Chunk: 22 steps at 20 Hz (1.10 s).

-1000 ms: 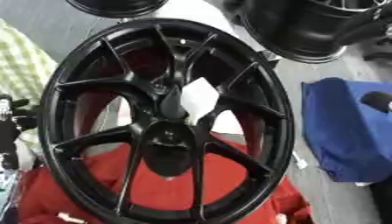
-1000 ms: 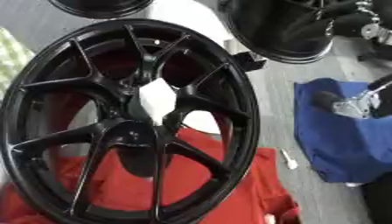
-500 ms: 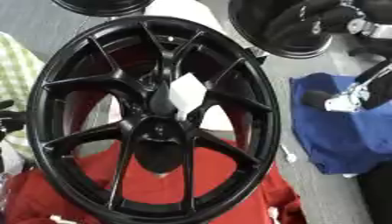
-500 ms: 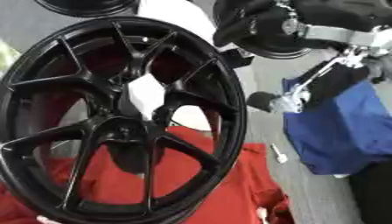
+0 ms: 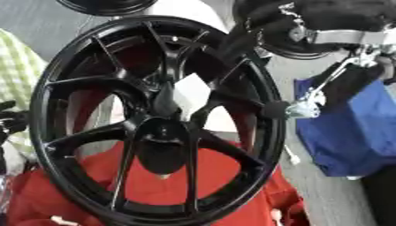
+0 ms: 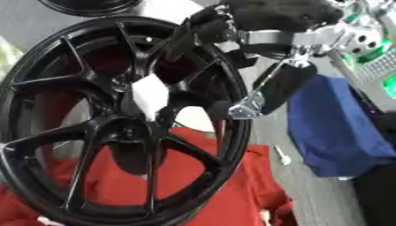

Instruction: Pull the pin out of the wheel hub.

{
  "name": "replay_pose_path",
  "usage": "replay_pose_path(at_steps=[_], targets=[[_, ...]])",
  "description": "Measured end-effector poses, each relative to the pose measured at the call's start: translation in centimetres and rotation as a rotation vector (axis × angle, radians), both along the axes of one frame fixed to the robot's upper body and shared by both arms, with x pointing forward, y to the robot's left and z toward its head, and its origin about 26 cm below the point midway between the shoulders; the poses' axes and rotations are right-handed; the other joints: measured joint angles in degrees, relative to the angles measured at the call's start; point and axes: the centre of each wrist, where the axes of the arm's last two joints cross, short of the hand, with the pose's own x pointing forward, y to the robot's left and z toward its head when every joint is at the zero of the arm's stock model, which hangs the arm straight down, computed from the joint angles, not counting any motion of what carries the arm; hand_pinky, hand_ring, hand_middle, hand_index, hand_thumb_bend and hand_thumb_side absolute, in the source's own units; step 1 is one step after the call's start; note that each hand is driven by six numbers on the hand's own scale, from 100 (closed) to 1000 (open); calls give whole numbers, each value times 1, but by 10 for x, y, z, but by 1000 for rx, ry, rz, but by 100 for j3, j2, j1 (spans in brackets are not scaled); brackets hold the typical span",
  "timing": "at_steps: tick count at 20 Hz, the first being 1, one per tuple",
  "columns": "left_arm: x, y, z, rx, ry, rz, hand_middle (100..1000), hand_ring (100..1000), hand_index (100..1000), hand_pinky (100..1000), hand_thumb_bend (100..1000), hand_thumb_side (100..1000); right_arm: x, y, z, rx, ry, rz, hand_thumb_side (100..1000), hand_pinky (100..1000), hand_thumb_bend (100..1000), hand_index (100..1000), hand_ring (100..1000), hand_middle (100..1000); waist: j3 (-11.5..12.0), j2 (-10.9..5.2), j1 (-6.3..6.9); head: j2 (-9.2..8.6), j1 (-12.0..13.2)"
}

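Wheel hub [image 5: 154,128] flat on red cloth [image 5: 162,190]; my right hand [image 6: 232,26], fingers outstretched, reaches over its upper rim.

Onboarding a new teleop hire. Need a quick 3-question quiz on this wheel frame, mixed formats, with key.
1. True or false: the robot's right hand reaches in from the upper right toward the black wheel.
2. Multiple choice: what lies under the wheel's lower half? A) red cloth B) cardboard C) metal tray
3. Fill in: the fabric at the right side of the table is ____ in colour.

Key:
1. True; the right hand is beside the wheel's right rim.
2. A, the red cloth.
3. Blue; the blue fabric lies past the rim.
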Motion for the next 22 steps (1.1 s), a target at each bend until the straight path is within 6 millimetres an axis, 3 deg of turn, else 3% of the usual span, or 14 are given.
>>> replay_pose_path(at_steps=[6,9,15,22], targets=[[4,-15,3,-15,-9,-42,498,550,721,655,122,1000,0,3,4,-15,34,-54,407,805,324,936,859,822,208,75,16,-50,-218],[5,-21,4,-23,-9,-58,499,550,721,655,124,1000,0,5,5,-10,73,-62,376,758,355,929,836,806,245,78,25,-52,-335],[8,-30,6,-31,-15,-85,499,550,721,656,127,1000,-1,6,7,74,118,-87,364,756,359,917,843,811,356,127,30,-53,-498],[9,-38,8,-41,-21,-106,499,551,721,656,129,1000,5,11,3,132,120,-128,303,756,369,897,846,812,481,194,29,-26,-508]])
